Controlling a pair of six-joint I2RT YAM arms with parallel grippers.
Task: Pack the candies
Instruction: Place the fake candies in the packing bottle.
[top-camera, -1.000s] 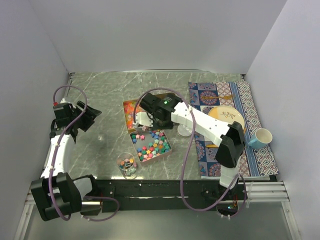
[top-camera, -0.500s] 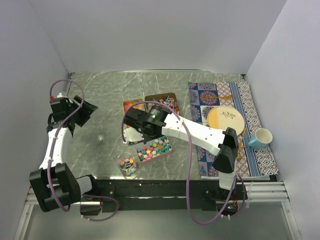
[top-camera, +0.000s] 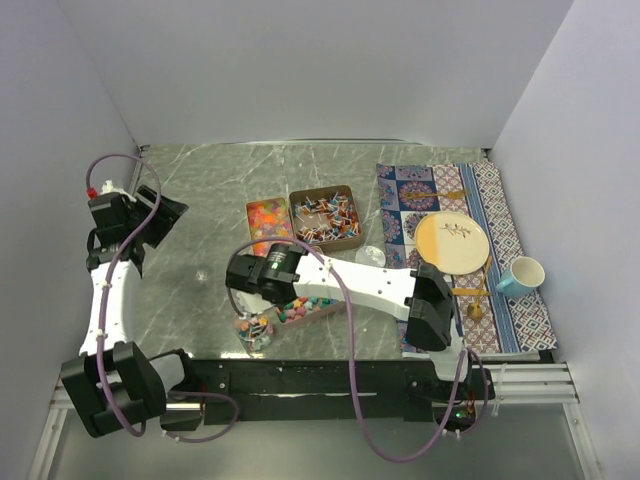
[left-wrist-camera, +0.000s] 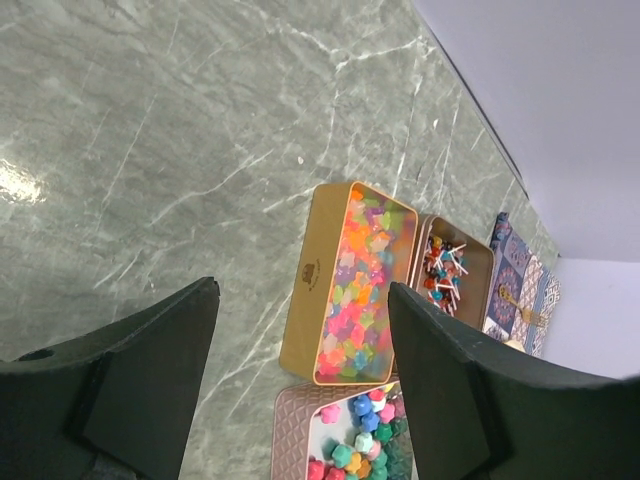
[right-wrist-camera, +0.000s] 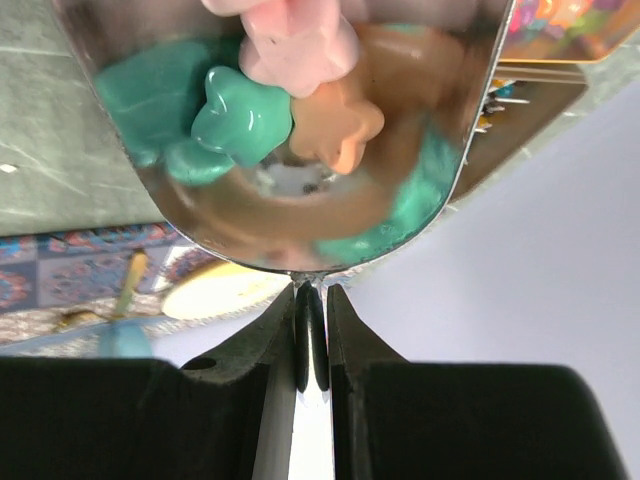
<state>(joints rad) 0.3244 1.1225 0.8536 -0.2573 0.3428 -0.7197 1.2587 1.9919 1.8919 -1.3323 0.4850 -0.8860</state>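
My right gripper (right-wrist-camera: 310, 300) is shut on the thin handle of a shiny metal scoop (right-wrist-camera: 300, 190). The scoop holds a green (right-wrist-camera: 245, 120), a pink and an orange star candy. In the top view the right gripper (top-camera: 243, 290) hangs at the front left, just above the small glass jar (top-camera: 255, 330) of candies. A pink tin (top-camera: 310, 305) of star candies lies beside it. Behind stand a tin of orange-pink bits (top-camera: 268, 218) and a tin of small lollipops (top-camera: 325, 215). My left gripper (top-camera: 150, 215) is open and empty at the far left, and in its wrist view (left-wrist-camera: 300, 390) it faces the tins (left-wrist-camera: 360, 280).
A patterned mat (top-camera: 420, 190) covers the right side, with a cream plate (top-camera: 452, 240), a blue cup (top-camera: 520, 275) and a small gold spoon (top-camera: 472, 305) on it. A clear round lid (top-camera: 370, 256) lies by the mat's edge. White walls close in the table.
My right arm has swung from over the tins toward the front left with the loaded scoop, and is now above the jar. My left arm has drawn back a little to the left.
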